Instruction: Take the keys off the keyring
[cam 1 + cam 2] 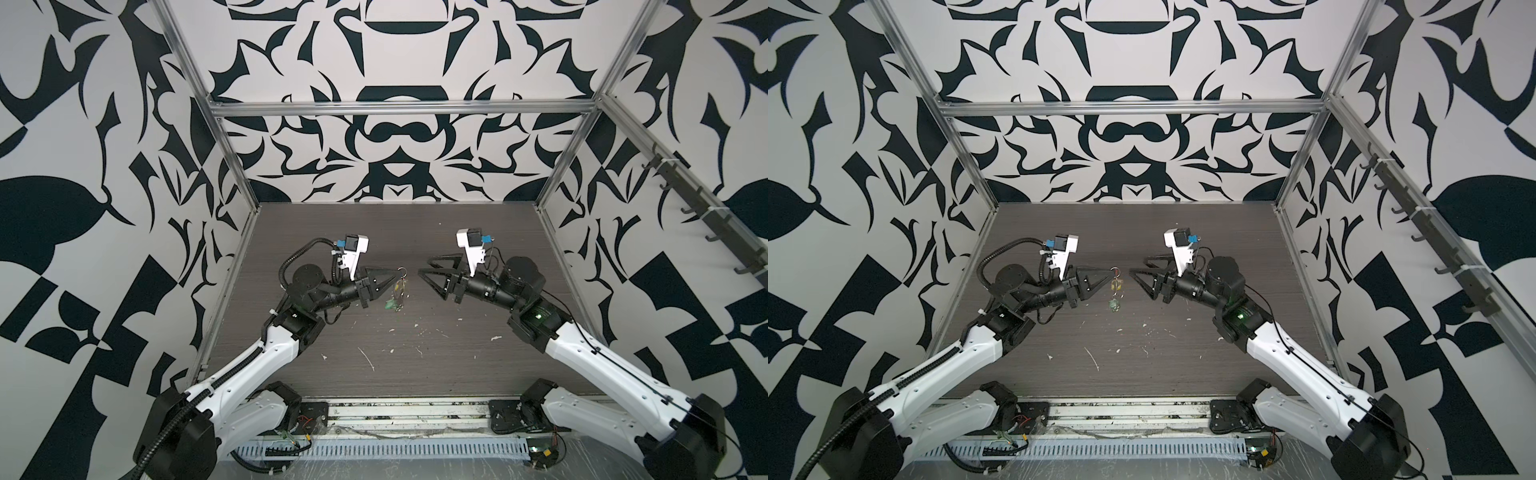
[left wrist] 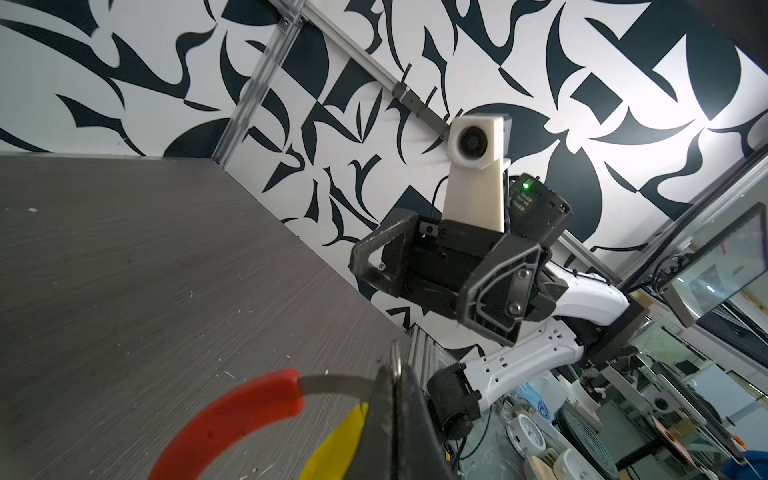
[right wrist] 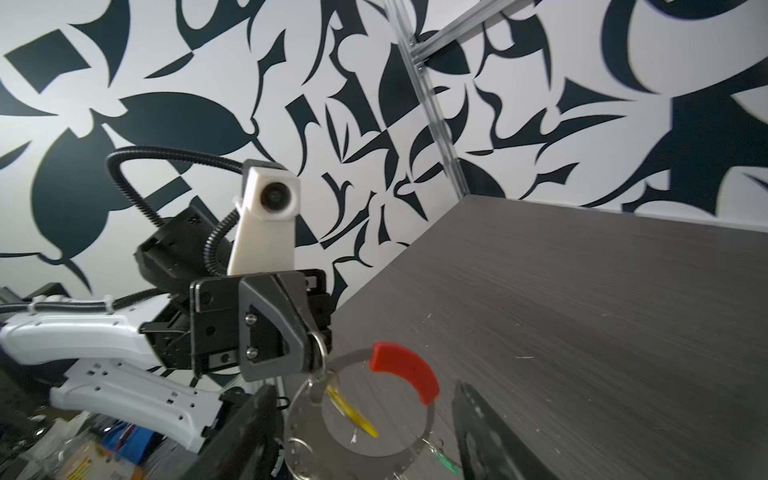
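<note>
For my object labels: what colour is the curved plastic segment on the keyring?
Red segment, clearest in the right wrist view.

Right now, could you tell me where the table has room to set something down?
Bare: the table strip along the back wall. Crowded: between left end effector and right end effector, where the keyring hangs; white scraps dot the front.

- Top views: high above the near edge, looking down and away — both share the whole table (image 1: 415, 232).
- Wrist views: close in, facing each other across the hoop (image 2: 332, 381).
</note>
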Motion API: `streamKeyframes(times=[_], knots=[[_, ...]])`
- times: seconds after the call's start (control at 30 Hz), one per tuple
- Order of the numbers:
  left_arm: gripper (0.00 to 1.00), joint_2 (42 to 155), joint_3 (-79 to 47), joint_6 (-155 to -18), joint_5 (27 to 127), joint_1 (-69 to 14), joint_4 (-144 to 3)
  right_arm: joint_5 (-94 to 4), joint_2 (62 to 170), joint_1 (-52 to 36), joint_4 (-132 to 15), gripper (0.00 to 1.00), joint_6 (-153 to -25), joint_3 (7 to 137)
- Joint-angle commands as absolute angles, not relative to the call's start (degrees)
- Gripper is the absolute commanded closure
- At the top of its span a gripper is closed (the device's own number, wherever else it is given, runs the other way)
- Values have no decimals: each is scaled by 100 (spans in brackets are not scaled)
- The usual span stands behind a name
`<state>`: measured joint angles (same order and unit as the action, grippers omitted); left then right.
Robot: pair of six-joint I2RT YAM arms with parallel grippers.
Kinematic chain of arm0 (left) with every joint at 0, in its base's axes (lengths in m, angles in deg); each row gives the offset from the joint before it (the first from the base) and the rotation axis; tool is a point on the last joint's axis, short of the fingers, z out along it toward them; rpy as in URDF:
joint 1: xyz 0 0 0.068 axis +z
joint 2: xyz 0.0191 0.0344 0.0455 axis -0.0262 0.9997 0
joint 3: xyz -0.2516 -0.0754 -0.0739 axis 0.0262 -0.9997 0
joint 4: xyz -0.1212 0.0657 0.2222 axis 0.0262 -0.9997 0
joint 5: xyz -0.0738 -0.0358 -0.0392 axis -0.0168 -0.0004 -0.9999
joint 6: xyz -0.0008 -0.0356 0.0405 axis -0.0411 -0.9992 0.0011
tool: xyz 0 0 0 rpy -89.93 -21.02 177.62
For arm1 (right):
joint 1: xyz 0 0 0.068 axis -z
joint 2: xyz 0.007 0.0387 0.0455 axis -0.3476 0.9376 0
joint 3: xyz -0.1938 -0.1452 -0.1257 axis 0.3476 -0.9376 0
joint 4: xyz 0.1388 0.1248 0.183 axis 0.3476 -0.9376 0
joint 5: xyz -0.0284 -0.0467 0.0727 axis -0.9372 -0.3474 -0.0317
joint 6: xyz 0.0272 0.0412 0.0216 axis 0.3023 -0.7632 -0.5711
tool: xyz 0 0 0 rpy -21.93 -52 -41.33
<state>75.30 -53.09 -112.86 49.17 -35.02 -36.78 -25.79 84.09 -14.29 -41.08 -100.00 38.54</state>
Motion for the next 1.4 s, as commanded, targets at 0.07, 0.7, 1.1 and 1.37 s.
streamKeyframes(times=[0.07, 0.7, 1.1, 1.37], knots=[[100, 7319, -5368, -11258, 5400, -3593, -3209, -2637, 8411, -1449, -3629, 30, -9977, 3997], [100, 7145, -5416, -11160, 5343, -3710, -3068, -817, 9560, -1655, -1503, 66, -11249, 4386], [100, 7050, -5437, -11142, 5336, -3718, -3068, -778, 9594, -1770, -1702, 91, -11164, 4467], [98, 7032, -5388, -11212, 5284, -3718, -3191, -759, 9451, -1790, -2203, 100, -10939, 4547]])
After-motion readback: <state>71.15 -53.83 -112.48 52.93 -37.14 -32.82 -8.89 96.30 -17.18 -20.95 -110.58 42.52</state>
